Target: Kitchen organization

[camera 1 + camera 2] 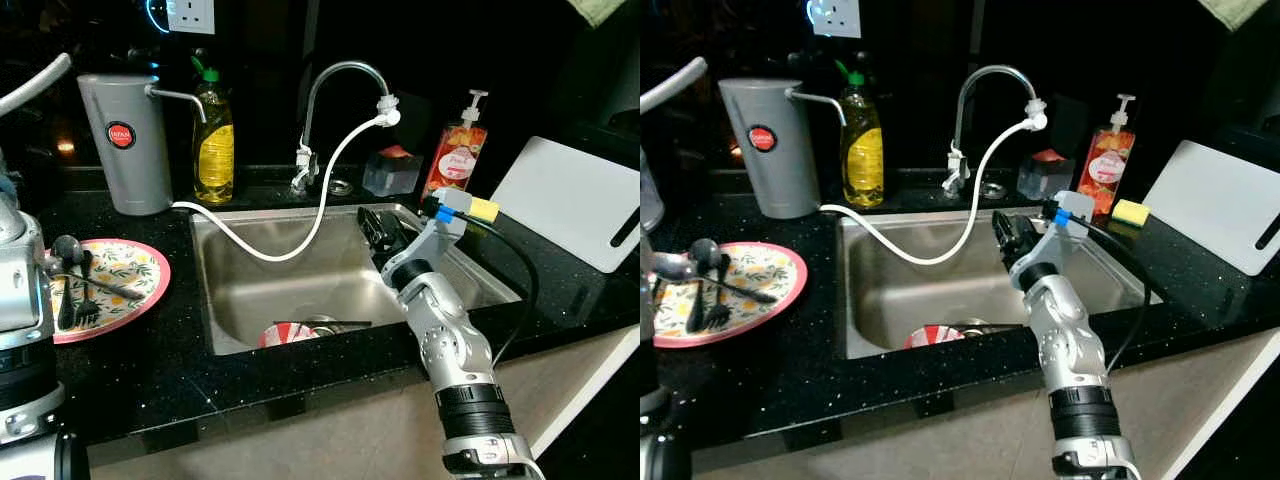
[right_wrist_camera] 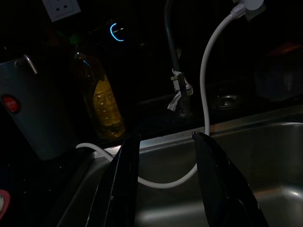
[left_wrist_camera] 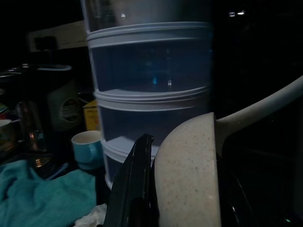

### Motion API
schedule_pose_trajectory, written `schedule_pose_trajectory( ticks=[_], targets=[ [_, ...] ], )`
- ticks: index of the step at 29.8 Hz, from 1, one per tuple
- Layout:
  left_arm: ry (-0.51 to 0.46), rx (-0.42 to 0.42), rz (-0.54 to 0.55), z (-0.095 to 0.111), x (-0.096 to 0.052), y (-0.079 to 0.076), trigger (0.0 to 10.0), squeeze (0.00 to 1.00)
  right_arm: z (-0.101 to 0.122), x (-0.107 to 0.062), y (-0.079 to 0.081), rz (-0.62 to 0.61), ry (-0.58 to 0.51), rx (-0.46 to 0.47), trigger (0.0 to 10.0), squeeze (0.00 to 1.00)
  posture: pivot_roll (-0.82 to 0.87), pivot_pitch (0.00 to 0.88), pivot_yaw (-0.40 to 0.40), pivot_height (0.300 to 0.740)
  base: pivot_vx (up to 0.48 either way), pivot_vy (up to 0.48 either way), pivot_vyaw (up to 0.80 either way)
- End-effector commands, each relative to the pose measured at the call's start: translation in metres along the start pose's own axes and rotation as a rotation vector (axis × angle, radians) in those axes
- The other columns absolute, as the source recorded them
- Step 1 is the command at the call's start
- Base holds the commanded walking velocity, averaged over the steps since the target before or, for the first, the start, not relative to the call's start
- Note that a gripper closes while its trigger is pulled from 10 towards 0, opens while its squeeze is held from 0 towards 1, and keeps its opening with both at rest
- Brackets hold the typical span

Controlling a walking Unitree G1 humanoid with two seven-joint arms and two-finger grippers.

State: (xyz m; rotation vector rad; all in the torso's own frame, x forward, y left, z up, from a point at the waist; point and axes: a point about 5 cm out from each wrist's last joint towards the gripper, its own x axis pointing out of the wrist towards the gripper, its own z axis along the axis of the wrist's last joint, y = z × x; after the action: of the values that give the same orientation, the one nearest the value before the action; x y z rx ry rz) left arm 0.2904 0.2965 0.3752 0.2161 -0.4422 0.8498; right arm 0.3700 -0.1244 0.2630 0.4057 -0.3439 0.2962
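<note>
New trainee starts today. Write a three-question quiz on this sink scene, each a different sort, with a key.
1. True or false: the pink plate left of the sink carries dark cutlery.
2. The white hose runs from the tap to:
A. the grey jug
B. the red soap dispenser
C. the white cutting board
3. Fill in: the right gripper hovers over the ____ with fingers open.

Key: 1 true; 2 A; 3 sink.
</note>
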Motion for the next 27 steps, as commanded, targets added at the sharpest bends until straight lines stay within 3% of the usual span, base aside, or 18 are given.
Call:
schedule_pose_trajectory(
  ticks=[1,2,3,4,7,9,10,11,14,16,19,22,23,27],
  targets=[
    [-0.021,-0.071,-0.078,0.003,-0.004,-0.007,10.0,0.00,0.002,-0.001,-0.003,-0.013,-0.009,0.013,10.0,0.00,0.11,0.029,-0.084,0.740,0.000,0.000,0.00],
    [-0.021,-0.071,-0.078,0.003,-0.004,-0.007,10.0,0.00,0.002,-0.001,-0.003,-0.013,-0.009,0.013,10.0,0.00,0.11,0.029,-0.084,0.740,0.000,0.000,0.00],
    [-0.018,-0.170,-0.170,0.004,-0.009,-0.015,10.0,0.00,0.003,-0.001,-0.003,-0.010,-0.013,0.017,10.0,0.00,0.11,0.030,-0.085,0.740,0.000,0.000,0.00],
    [-0.015,-0.203,-0.217,0.004,-0.011,-0.019,10.0,0.00,0.004,-0.001,-0.003,-0.009,-0.017,0.036,10.0,0.00,0.11,0.031,-0.085,0.740,0.000,0.000,0.00],
    [0.000,-0.311,-0.396,0.007,-0.018,-0.032,10.0,0.00,0.009,-0.001,-0.004,0.003,-0.040,0.165,10.0,0.00,0.11,0.031,-0.087,0.740,0.000,0.000,0.00],
    [0.000,-0.311,-0.396,0.007,-0.018,-0.032,10.0,0.00,0.009,-0.001,-0.004,0.003,-0.040,0.165,10.0,0.00,0.11,0.031,-0.087,0.740,0.000,0.000,0.00],
    [0.003,-0.336,-0.476,0.008,-0.022,-0.038,10.0,0.00,0.012,-0.001,-0.004,0.018,-0.048,0.211,10.0,0.00,0.11,0.031,-0.087,0.740,0.000,0.000,0.00],
    [0.003,-0.336,-0.476,0.008,-0.022,-0.038,10.0,0.00,0.012,-0.001,-0.004,0.018,-0.048,0.211,10.0,0.00,0.11,0.031,-0.087,0.740,0.000,0.000,0.00],
    [0.073,-0.438,-0.902,0.008,-0.050,-0.061,10.0,0.00,0.024,-0.006,0.007,0.185,-0.075,0.344,10.0,0.00,0.10,0.024,-0.082,0.740,0.000,0.000,0.00],
    [0.131,-0.499,-1.076,0.008,-0.064,-0.069,10.0,0.00,0.032,-0.009,0.017,0.285,-0.095,0.399,10.0,0.00,0.10,0.024,-0.081,0.740,0.000,0.000,0.00],
    [0.185,-0.567,-1.157,0.007,-0.074,-0.075,10.0,0.00,0.036,-0.011,0.024,0.346,-0.105,0.455,10.0,0.00,0.10,0.021,-0.080,0.740,0.000,0.000,0.00],
    [0.279,-0.673,-1.286,0.007,-0.094,-0.089,10.0,0.00,0.039,-0.013,0.034,0.404,-0.114,0.474,10.0,0.00,0.10,0.018,-0.080,0.740,0.000,0.000,0.00],
    [0.298,-0.679,-1.332,0.008,-0.102,-0.093,10.0,0.00,0.041,-0.013,0.037,0.417,-0.119,0.476,10.0,0.00,0.09,0.017,-0.081,0.740,0.000,0.000,0.00],
    [0.319,-0.679,-1.370,0.007,-0.109,-0.099,10.0,0.00,0.044,-0.013,0.040,0.442,-0.125,0.486,10.0,0.00,0.10,0.016,-0.081,0.740,0.000,0.000,0.00]
  ],
)
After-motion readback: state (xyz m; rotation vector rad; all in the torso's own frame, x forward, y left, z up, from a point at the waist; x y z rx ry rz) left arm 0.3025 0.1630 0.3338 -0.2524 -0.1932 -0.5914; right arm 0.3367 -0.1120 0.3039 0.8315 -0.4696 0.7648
